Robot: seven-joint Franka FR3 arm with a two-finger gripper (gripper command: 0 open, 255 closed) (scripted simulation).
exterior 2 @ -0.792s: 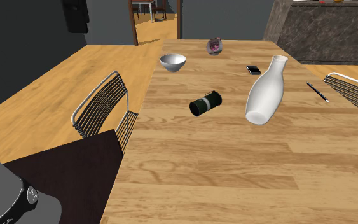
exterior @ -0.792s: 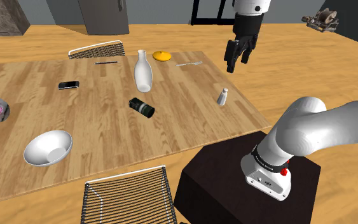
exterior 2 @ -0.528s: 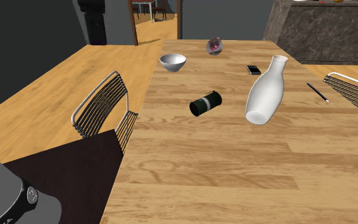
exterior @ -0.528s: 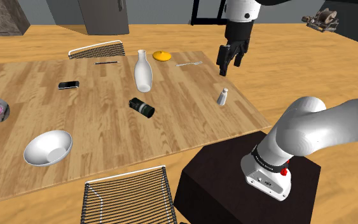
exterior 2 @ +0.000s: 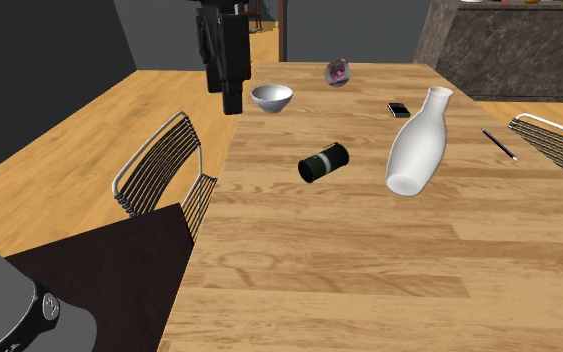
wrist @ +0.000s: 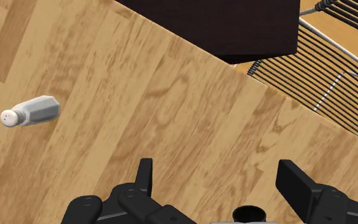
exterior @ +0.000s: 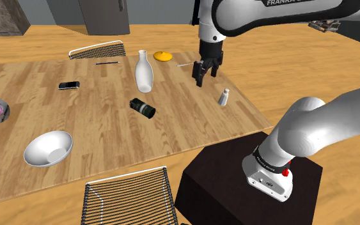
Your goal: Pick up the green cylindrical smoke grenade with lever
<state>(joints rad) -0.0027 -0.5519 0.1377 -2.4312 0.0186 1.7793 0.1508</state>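
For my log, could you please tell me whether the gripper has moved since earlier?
Yes: in the shoulder view the gripper went from right of the shaker to its left.

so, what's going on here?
The Franka arm's gripper hangs open and empty above the table, near the shaker. The dark green grenade it is meant to pick up lies on its side mid-table, not far from the white vase, untouched. No grasp yet.
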